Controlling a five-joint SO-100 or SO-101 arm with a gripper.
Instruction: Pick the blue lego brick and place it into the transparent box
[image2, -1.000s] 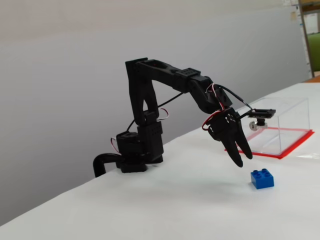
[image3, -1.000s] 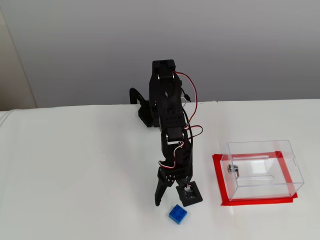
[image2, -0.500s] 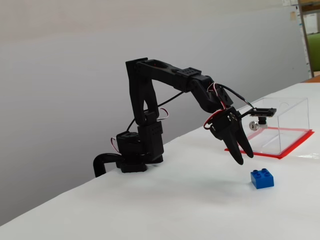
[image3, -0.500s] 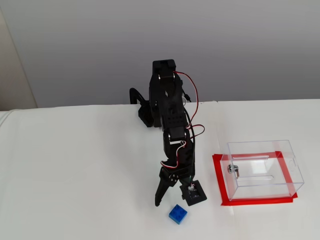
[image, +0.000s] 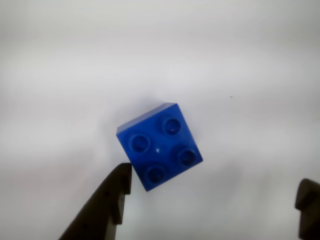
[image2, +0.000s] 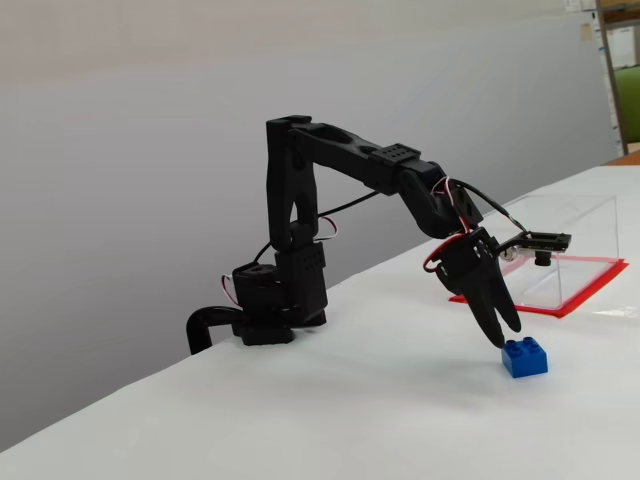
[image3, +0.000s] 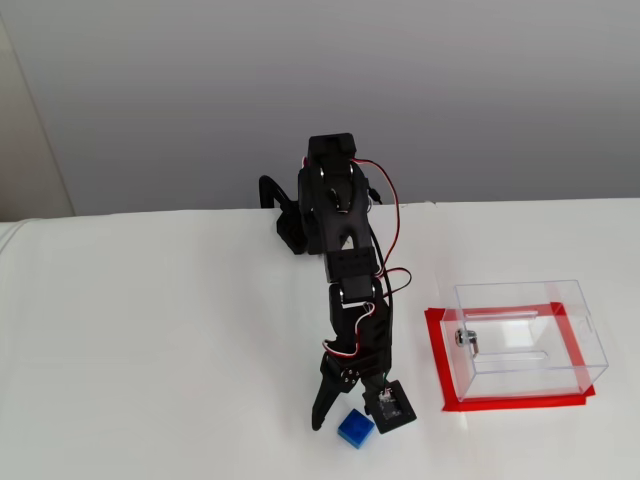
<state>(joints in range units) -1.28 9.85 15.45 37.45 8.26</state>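
Blue and studded, the brick sits flat on the white table, four studs up, turned at an angle in my wrist view. In the side fixed view the brick lies just under my fingertips; in the fixed view from the front it rests near the picture's bottom edge, to the left of the box.

My gripper is spread wide, holding nothing. In my wrist view one finger reaches up beside the brick's lower left corner, and the other shows only at the right edge, well clear of the brick. Whether the near finger touches the brick, I cannot tell.

The box stands apart on its red base, with a small silver fitting at its left wall.
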